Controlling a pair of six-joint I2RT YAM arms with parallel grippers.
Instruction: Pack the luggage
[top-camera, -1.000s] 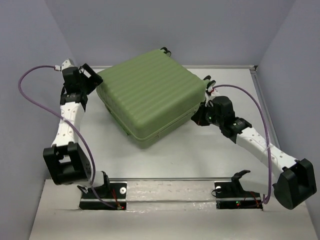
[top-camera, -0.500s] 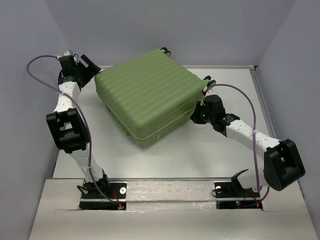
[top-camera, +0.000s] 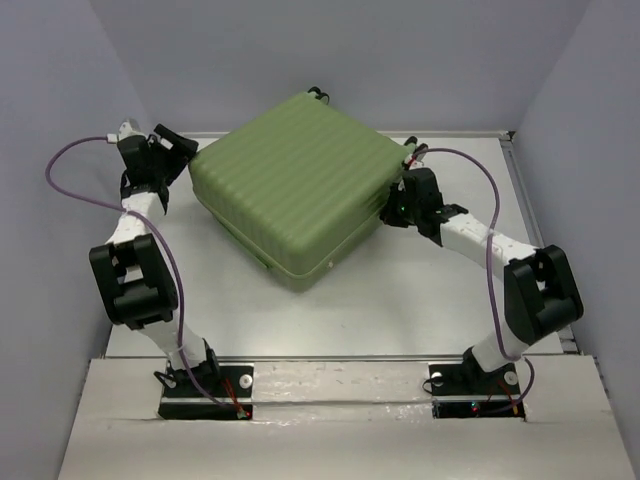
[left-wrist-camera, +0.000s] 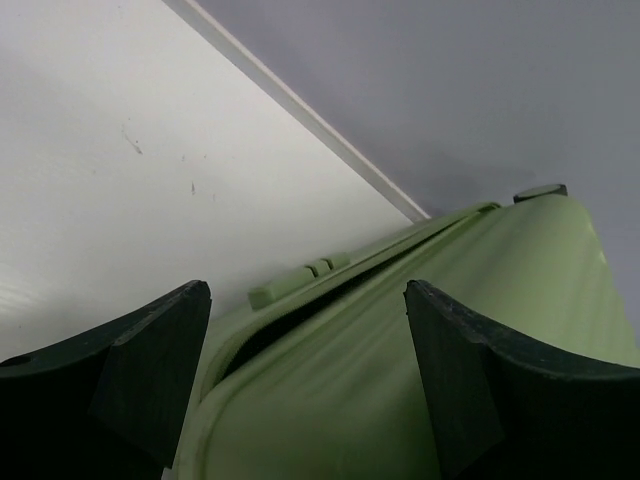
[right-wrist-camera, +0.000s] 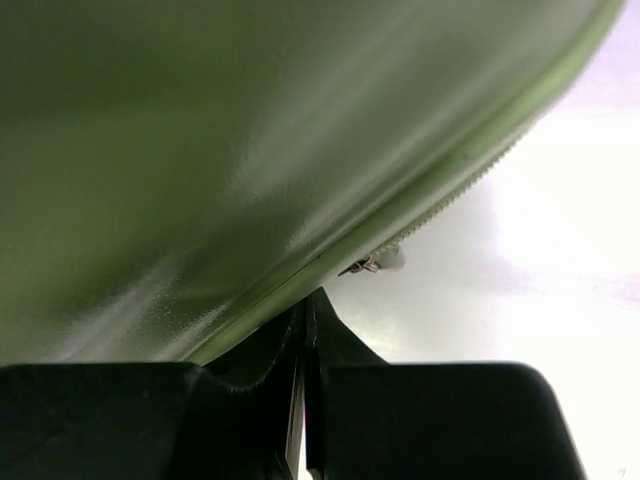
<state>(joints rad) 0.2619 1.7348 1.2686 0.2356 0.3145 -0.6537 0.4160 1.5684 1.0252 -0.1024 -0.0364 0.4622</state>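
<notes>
Left pincer (left-wrist-camera: 305, 300) apart, straddling the luggage (top-camera: 290, 190) corner | right pincer (right-wrist-camera: 305, 335) together at the zip seam | step, likely turning the luggage | next, you need the luggage turned further.

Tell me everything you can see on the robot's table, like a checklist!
Surface: white table, faint scuffs.
Job's things: the luggage lies flat, lid down; a dark gap shows along its edge near the left arm.
Clutter: nothing seen.
Grippers: left gripper open, fingers either side of a luggage corner; right gripper shut at the zipper seam.
Cables: purple cables loop off both arms.
Surroundings: plain grey walls.
</notes>
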